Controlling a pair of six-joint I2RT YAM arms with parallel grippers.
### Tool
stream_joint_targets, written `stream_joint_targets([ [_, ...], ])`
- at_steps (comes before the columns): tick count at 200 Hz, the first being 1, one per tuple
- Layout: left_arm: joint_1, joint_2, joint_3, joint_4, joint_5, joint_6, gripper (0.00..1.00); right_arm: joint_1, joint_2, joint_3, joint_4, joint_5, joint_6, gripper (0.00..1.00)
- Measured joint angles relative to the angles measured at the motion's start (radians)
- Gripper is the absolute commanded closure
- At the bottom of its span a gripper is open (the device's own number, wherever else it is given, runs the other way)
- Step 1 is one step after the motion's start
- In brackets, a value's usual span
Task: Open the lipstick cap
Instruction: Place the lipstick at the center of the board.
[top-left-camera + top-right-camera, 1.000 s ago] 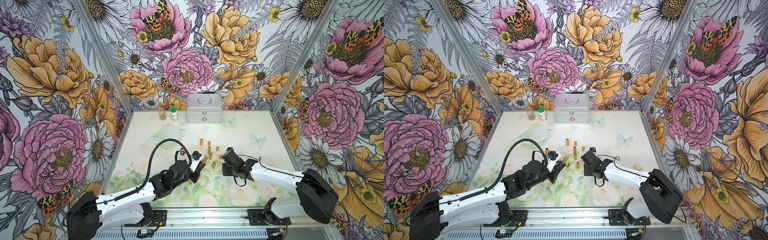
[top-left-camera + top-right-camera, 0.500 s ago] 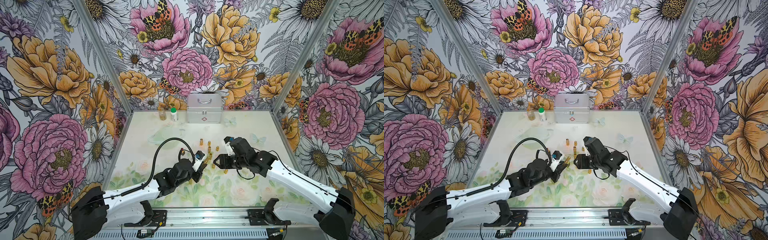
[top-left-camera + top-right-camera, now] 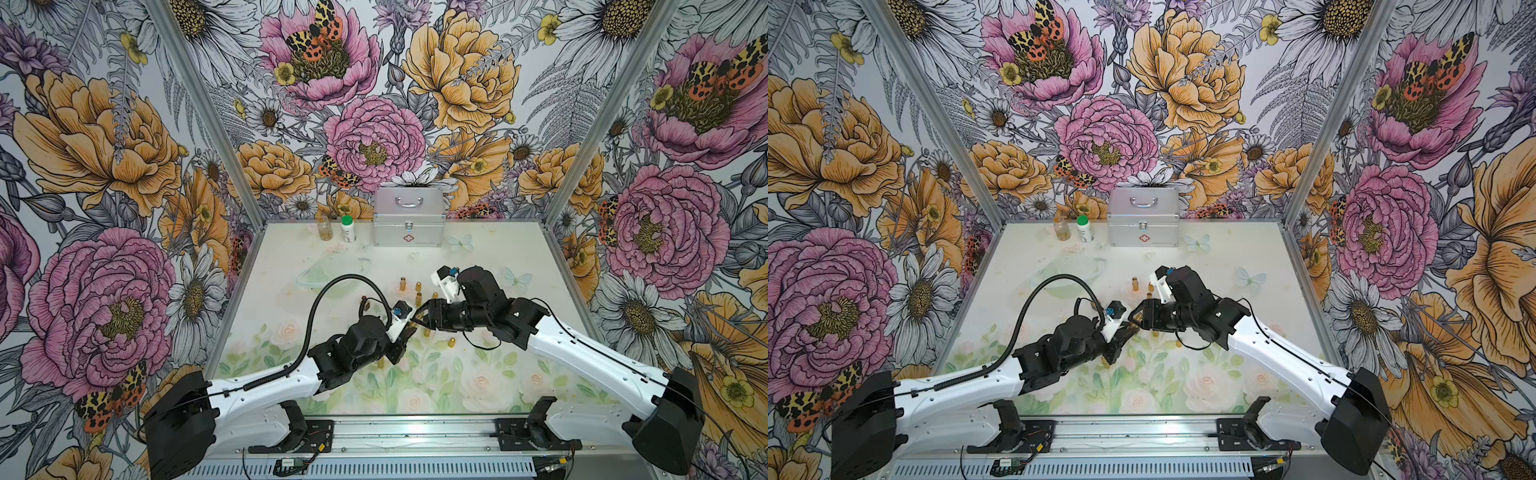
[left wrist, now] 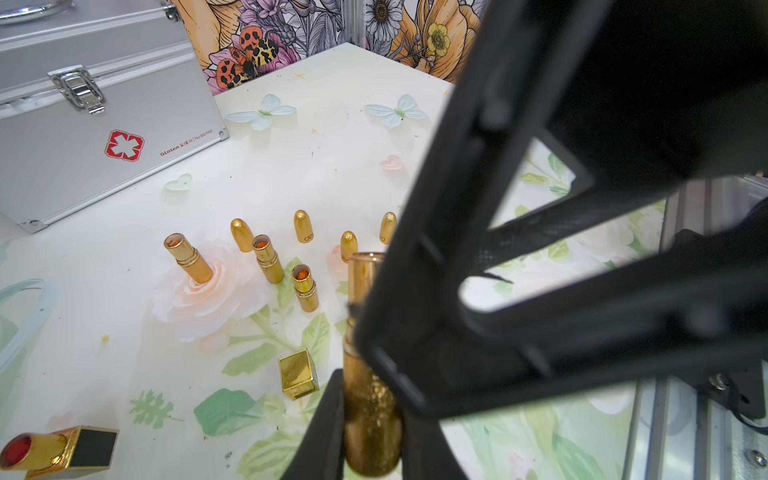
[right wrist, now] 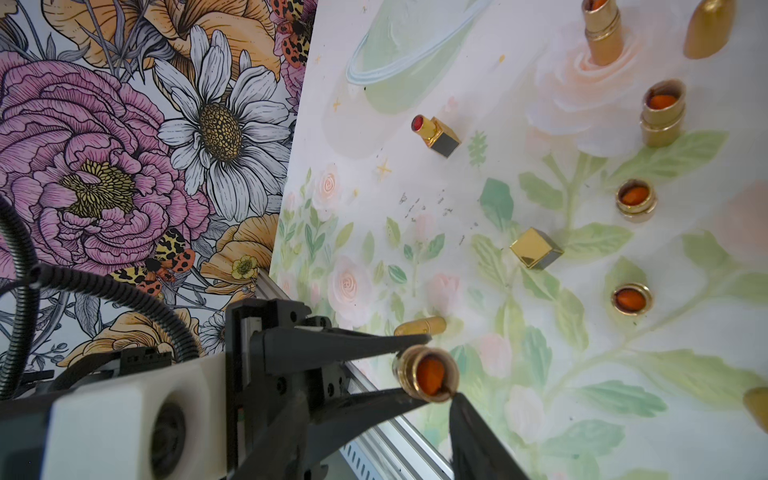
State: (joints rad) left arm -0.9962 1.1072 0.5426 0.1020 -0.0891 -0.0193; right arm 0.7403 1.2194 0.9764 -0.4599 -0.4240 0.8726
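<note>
A silver aluminium case (image 4: 83, 124) bears, below its latch, a red cross emblem (image 4: 124, 144); beside that, small red print (image 4: 186, 143) reads roughly "GLosen", Chinese characters, "No B0169". Dark marks on the gold bullet-shaped caps (image 4: 304, 226) are illegible.

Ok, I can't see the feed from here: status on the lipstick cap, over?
Left gripper: jaws shut on lipstick, uncapped, orange showing. Right gripper at its mouth, jaws unclear. Loose caps and open lipsticks stand nearby.
</note>
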Motion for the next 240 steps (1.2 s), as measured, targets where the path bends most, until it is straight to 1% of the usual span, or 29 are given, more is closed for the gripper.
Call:
stream_joint_targets([
  [17,0.0,0.0,0.0,0.0,0.001,0.0,1.0,0.0,0.005,-0.018,0.022,0.0,0.012,0.47],
  [61,0.0,-0.001,0.0,0.013,0.002,0.0,1.0,0.0,0.013,-0.049,0.082,-0.016,0.044,0.56],
  [81,0.0,-0.001,0.0,0.022,0.002,0.0,1.0,0.0,0.027,-0.061,0.106,-0.022,0.057,0.57],
  [106,0.0,-0.001,0.002,0.03,0.002,0.0,1.0,0.0,0.034,-0.072,0.137,-0.042,0.078,0.6],
  [143,0.0,-0.003,0.003,0.037,0.002,0.0,1.0,-0.002,0.035,-0.096,0.169,-0.045,0.098,0.69],
  [175,0.0,-0.003,0.003,0.035,0.001,0.0,1.0,-0.002,0.035,-0.106,0.179,-0.04,0.103,0.75],
  [209,0.0,-0.003,0.003,0.031,0.001,0.0,1.0,-0.002,0.035,-0.112,0.189,-0.032,0.103,0.8],
  [240,0.0,-0.003,0.003,0.029,0.0,0.0,1.0,-0.002,0.034,-0.116,0.193,-0.029,0.103,0.81],
])
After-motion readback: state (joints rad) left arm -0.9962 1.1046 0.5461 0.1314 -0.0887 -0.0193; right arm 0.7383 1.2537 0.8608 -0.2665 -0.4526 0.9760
